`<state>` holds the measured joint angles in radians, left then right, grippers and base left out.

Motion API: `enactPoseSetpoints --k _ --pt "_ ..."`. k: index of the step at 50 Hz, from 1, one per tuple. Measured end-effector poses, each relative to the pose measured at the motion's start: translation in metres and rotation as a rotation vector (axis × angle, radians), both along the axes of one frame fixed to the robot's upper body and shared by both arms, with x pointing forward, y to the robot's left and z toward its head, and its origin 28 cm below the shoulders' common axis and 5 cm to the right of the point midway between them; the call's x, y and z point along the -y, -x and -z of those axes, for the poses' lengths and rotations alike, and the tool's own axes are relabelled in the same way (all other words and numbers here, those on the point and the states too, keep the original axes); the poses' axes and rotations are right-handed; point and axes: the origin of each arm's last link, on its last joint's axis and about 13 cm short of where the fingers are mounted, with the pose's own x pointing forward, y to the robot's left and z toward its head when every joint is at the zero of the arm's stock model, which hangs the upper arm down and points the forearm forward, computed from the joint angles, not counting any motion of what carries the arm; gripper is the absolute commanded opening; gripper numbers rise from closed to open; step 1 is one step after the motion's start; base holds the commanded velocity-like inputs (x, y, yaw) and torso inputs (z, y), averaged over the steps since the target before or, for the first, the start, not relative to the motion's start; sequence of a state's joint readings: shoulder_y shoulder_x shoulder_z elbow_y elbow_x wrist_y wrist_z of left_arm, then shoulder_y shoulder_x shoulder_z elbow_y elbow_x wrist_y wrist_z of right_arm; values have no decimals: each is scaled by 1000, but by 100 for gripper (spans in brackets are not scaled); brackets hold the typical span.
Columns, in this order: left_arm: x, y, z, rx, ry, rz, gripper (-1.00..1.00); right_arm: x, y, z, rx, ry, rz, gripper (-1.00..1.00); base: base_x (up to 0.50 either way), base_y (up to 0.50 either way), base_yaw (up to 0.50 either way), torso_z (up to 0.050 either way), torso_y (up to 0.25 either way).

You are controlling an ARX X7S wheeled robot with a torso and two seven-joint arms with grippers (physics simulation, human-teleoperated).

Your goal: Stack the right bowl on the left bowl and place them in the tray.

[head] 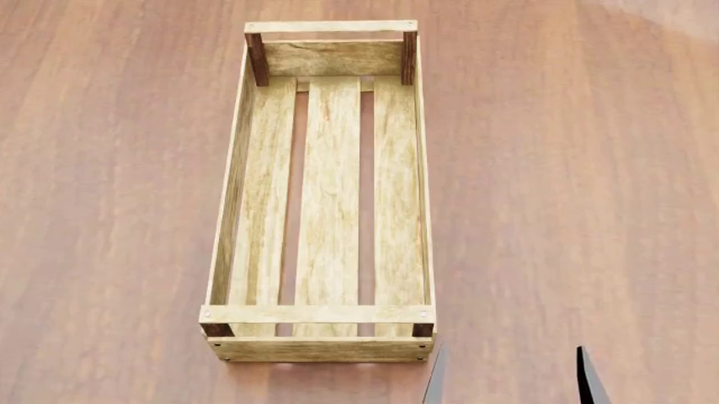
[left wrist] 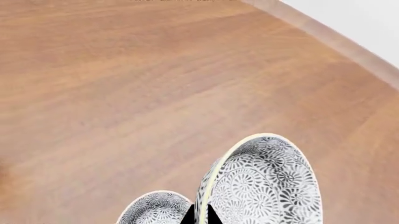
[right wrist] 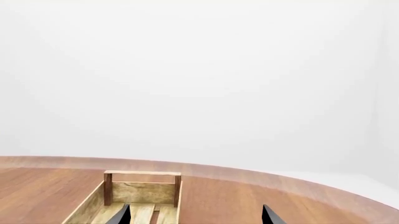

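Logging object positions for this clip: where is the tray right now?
The tray lies lengthwise mid-table in the head view, empty, its near end just left of the right pincer.

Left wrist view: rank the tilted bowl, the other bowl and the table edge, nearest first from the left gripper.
1. tilted bowl, rim between the left gripper fingertips.
2. other bowl, just beside it.
3. table edge, far off.
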<state>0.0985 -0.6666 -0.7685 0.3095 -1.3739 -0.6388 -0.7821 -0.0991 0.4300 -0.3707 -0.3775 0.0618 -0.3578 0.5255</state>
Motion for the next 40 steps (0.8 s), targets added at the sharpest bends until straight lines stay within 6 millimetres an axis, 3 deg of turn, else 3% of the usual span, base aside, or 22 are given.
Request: enactPoseSetpoints --k 40 --pt "-12 0 24 -65 41 -84 -100 0 0 1 -3 2 0 100 0 0 0 0 0"
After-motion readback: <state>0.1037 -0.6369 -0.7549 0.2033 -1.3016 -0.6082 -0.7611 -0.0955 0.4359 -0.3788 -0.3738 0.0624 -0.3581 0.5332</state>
